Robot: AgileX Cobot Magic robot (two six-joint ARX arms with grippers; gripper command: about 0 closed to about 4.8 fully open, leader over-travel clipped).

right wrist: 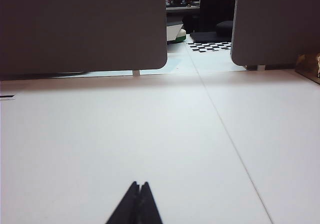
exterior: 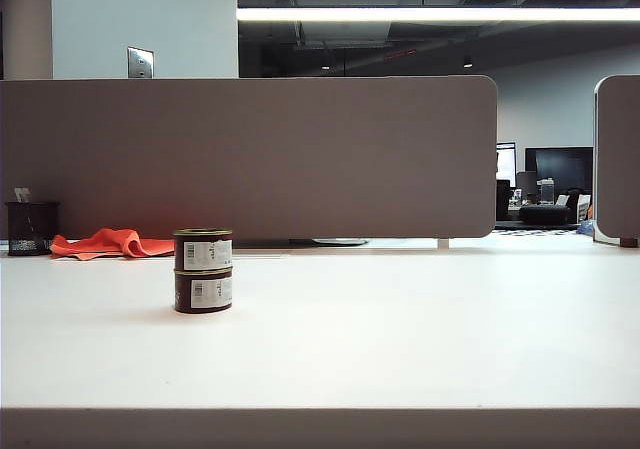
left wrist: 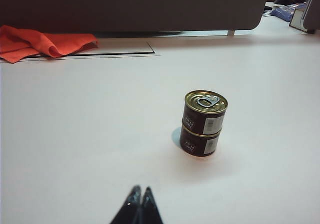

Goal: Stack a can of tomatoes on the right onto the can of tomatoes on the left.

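The upper can sat squarely on the lower can, toward the tabletop's left side, nearer its far edge. My left claw and right claw were pinched shut, empty, low above the near edge; I judged staying clear the best course.

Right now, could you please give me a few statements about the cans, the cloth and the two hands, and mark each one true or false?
1. One can of tomatoes, the top can, sits stacked on the bottom can. True.
2. The left hand is shut on the top can. False: it is shut on nothing and apart from the stack.
3. The orange cloth lies behind the stack, near the divider. True.
4. The right hand is wide open. False: it is shut, over bare table.
5. The top can's pull tab faces up. True.
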